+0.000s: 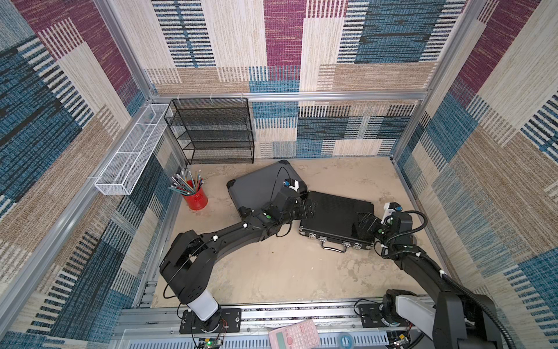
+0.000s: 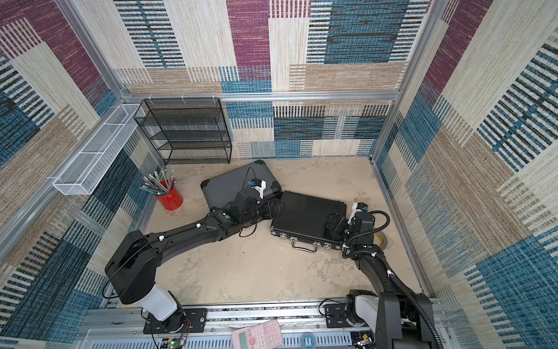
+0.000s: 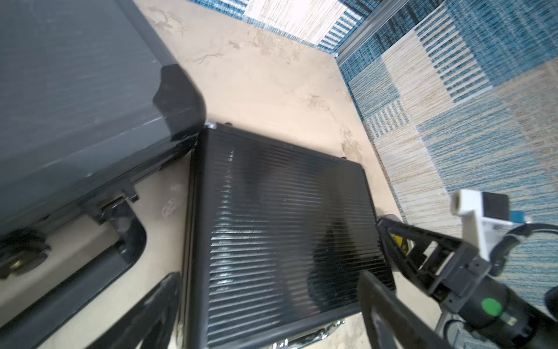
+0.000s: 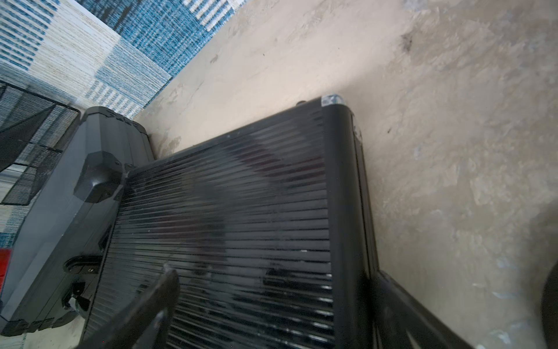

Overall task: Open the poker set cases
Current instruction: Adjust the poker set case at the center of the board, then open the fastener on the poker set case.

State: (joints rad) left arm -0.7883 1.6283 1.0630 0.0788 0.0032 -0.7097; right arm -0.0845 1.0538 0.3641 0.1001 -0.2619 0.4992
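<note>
Two jaw pairs spread, empty. Left gripper (image 1: 308, 208): black case (image 1: 335, 211) edge beneath jaws, grey case (image 1: 259, 187) just beside. Right gripper (image 1: 363, 223): black case's other end beneath.

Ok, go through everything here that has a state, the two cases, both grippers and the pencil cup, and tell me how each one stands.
grey case: closed, lid down, lying flat.
black case: closed, lid down, lying flat, handle toward the robot.
left gripper: open, holding nothing, at the black case's edge.
right gripper: open, holding nothing, over the black case.
red pencil cup: upright, holding pencils.
</note>
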